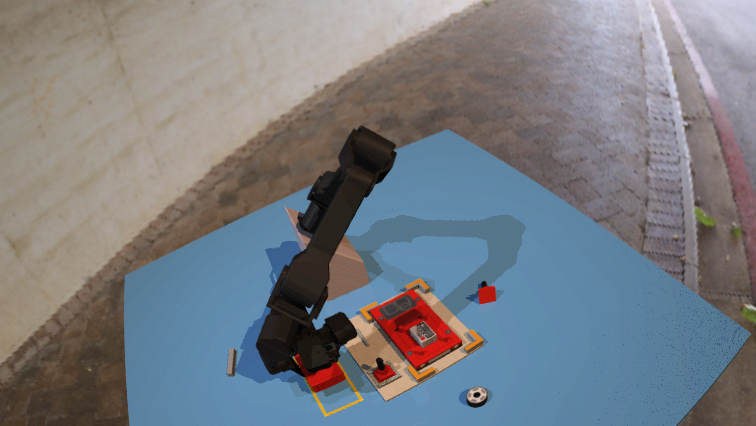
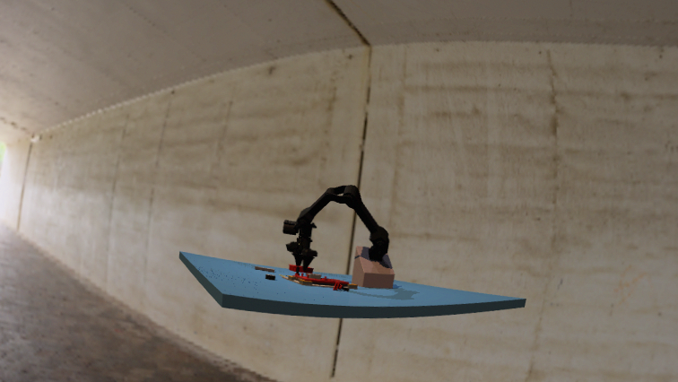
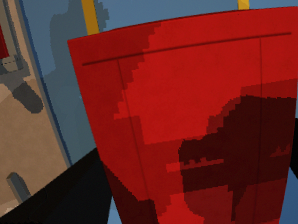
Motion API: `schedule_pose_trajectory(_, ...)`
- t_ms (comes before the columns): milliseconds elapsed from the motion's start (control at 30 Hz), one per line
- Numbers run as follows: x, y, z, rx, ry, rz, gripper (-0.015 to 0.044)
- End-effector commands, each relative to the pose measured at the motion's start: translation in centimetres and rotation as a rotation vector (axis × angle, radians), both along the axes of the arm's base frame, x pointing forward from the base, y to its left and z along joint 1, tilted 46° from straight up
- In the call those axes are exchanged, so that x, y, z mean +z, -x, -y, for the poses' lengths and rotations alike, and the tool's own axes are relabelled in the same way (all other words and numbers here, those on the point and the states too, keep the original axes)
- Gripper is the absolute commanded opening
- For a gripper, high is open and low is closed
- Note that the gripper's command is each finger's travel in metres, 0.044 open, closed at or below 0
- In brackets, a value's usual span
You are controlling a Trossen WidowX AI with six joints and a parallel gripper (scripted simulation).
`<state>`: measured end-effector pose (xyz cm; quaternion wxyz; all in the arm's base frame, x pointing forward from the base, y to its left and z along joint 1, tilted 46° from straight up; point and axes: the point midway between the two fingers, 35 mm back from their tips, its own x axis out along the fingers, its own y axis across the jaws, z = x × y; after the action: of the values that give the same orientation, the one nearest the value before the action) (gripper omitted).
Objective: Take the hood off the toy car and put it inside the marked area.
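Note:
My gripper is shut on the red hood, with one black finger on each side of it. The hood is held level and low, seemingly a little above the table. In the top view it overlaps the rear part of the marked area, a yellow outline, whose front part shows beyond the hood. The arm hides the outline's rear end. The red toy car stands on the board without its hood, its grey engine exposed.
The tan board lies right beside the marked area. It bears orange corner brackets and a red piece with a black knob. A wheel, another red piece and a grey bar lie apart.

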<state>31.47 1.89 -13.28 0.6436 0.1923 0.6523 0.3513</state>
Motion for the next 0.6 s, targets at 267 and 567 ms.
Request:
schedule_pose_trajectory(267,-0.70,0.38,-0.81,-0.005,-0.006,-0.009,0.0000)
schedule_pose_trajectory(567,-0.89,0.40,-1.00,-0.005,-0.006,-0.009,0.0000)
